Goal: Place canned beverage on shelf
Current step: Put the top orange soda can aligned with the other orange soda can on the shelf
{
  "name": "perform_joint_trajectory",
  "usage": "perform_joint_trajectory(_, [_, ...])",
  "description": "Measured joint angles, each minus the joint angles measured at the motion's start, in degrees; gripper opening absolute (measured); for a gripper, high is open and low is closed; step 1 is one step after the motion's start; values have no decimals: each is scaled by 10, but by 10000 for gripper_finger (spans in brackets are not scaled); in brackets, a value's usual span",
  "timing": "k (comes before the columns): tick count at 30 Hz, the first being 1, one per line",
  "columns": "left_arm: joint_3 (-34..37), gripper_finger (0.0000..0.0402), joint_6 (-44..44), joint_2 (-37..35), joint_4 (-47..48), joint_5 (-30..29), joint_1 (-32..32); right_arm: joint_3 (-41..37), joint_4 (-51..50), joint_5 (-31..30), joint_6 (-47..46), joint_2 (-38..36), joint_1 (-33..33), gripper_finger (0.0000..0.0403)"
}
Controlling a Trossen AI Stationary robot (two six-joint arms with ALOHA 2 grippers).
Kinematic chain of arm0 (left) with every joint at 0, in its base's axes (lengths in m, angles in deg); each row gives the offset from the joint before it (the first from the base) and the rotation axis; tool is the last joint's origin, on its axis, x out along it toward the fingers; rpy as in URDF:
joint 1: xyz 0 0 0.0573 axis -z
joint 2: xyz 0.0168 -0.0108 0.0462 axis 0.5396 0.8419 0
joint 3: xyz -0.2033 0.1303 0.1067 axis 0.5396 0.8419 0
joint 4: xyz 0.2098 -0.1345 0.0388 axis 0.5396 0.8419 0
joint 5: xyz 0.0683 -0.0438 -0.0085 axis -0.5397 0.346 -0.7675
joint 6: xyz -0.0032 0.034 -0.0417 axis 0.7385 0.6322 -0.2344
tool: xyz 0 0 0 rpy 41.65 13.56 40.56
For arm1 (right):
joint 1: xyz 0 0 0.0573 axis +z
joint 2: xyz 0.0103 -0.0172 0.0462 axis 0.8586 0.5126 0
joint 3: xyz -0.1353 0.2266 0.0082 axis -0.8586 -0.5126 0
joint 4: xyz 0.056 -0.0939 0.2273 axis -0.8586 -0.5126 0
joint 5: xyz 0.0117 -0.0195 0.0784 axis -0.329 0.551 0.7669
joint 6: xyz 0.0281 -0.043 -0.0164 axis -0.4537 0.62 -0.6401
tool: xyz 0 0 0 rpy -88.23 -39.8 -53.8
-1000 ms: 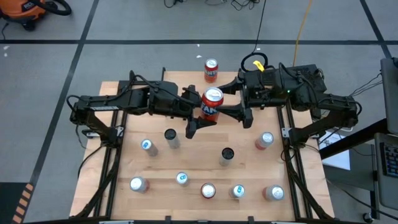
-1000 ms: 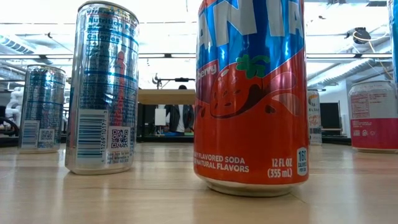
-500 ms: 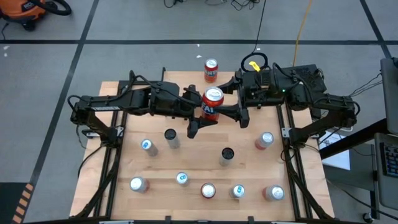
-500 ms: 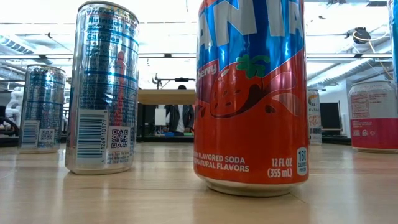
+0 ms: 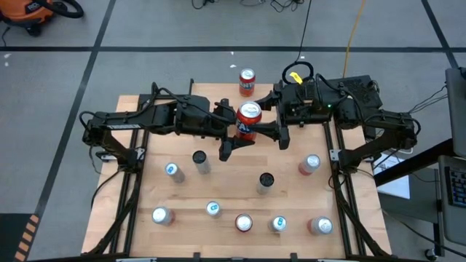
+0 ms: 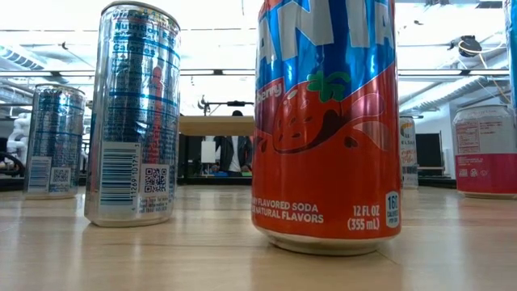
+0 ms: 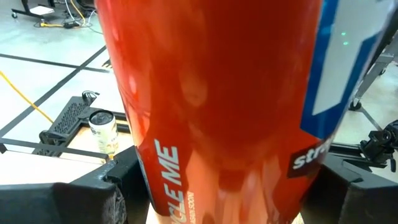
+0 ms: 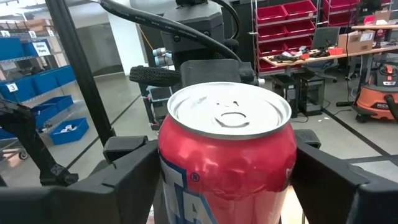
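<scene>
**Both hands meet at one red soda can**

Since a second ago the right hand [image 5: 256, 131] has slid a little toward 9 o'clock, closing in on the red soda can [image 5: 247, 121]; the can, the left hand [image 5: 234, 135] and everything else on the counter [image 5: 145, 185] sit where they were.

The can stands upright at about 12 o'clock of the counter's centre, top sealed. The left hand pinches its body from 9 o'clock, fingers [image 7: 87, 198] against its sides. The right hand's fingers [image 8: 127, 180] flank it from 3 o'clock; I cannot tell whether they press it.

A second red can [image 5: 247, 82] stands apart at 12 o'clock. Nearer 6 o'clock, well apart, stand closed cans and two dark-topped ones [image 5: 266, 182]. The low view shows the shelf [image 6: 216, 124] far behind a strawberry Fanta can [image 6: 325, 121].
</scene>
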Motion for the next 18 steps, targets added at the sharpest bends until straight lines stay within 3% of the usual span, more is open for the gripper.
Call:
perform_joint_trajectory(9, [0, 298, -18, 0, 7, -6, 0, 0, -2, 0, -4, 0, -3, 274])
perform_joint_trajectory(18, [-1, 391, -30, -2, 1, -48, 8, -1, -9, 4, 16, 2, -7, 273])
